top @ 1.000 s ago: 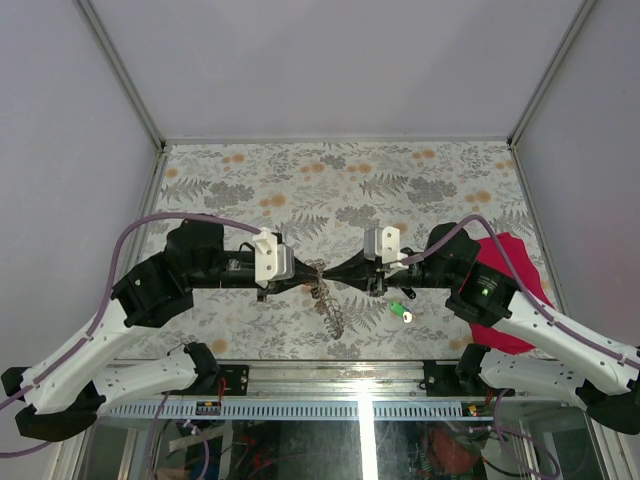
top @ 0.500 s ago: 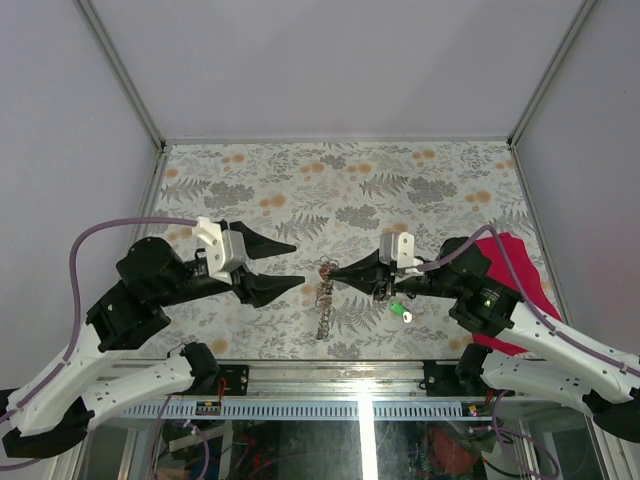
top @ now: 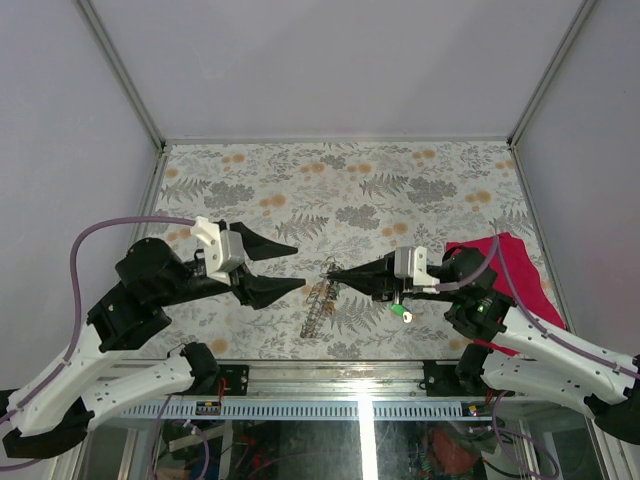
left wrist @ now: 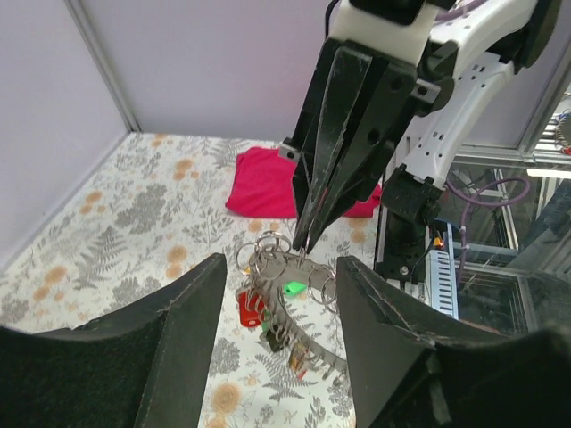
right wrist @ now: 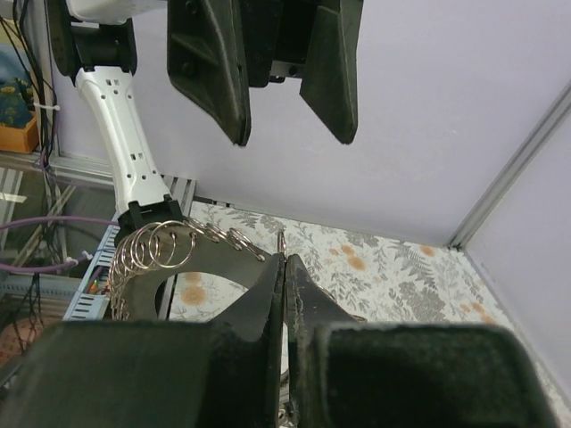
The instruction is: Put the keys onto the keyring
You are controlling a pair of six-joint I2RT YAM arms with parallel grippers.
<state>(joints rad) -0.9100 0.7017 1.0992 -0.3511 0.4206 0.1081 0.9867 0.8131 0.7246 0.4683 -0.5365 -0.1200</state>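
Near table (top: 430, 190) centre, right gripper (top: 335, 273) pinches the keyring (top: 318, 300) tight, chain trailing toward seven o'clock with a red key (left wrist: 250, 308); left gripper (top: 300, 265) at nine o'clock gapes empty; green key (top: 400, 311) lies at four o'clock

No legible text, no labels, brand marks or numbers readable in any view

Left gripper (top: 299, 266) left of table (top: 420, 190) centre, right gripper (top: 332, 275) facing it, tips apart. Keyring (top: 318, 300) hangs from right gripper's tip, trailing toward near edge. One key (top: 400, 312) on table right of it. Cloth (top: 515, 265) far right, under right arm.
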